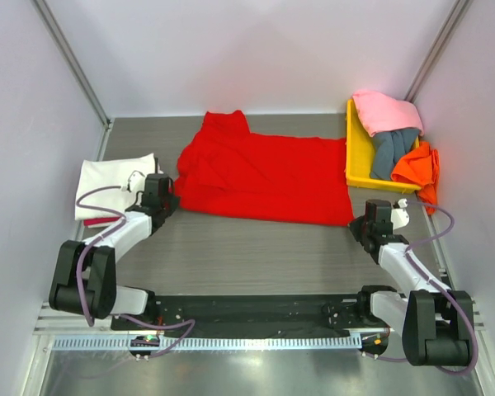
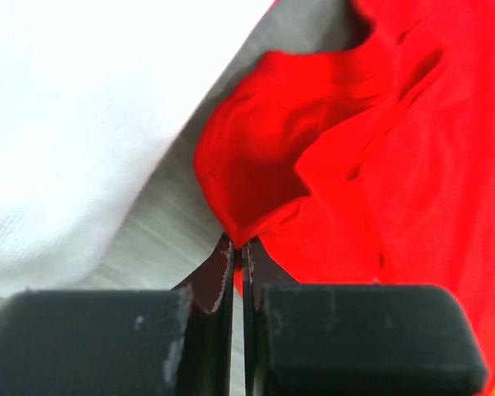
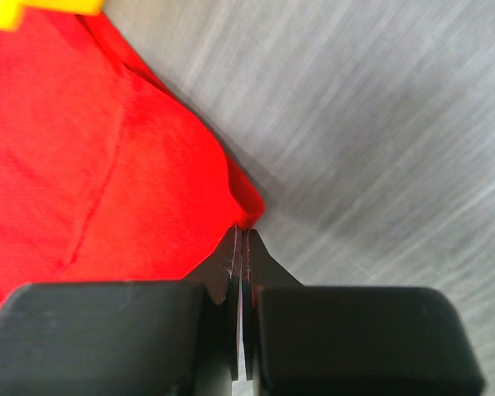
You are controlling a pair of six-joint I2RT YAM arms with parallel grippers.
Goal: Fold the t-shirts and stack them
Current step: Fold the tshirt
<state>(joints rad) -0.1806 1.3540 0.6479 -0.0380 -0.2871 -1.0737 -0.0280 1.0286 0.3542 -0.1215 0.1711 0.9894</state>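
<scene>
The left gripper is clamped on the near left corner of the red shirt, and the right gripper pinches its near right corner. The shirt lies spread mid-table. A white shirt lies just to its left. The yellow tray, far right, holds a pink shirt, a grey shirt and an orange shirt.

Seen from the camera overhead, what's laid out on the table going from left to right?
Folded cream-white cloth t-shirt, spread-out bright red cloth t-shirt, yellow plastic tray.
</scene>
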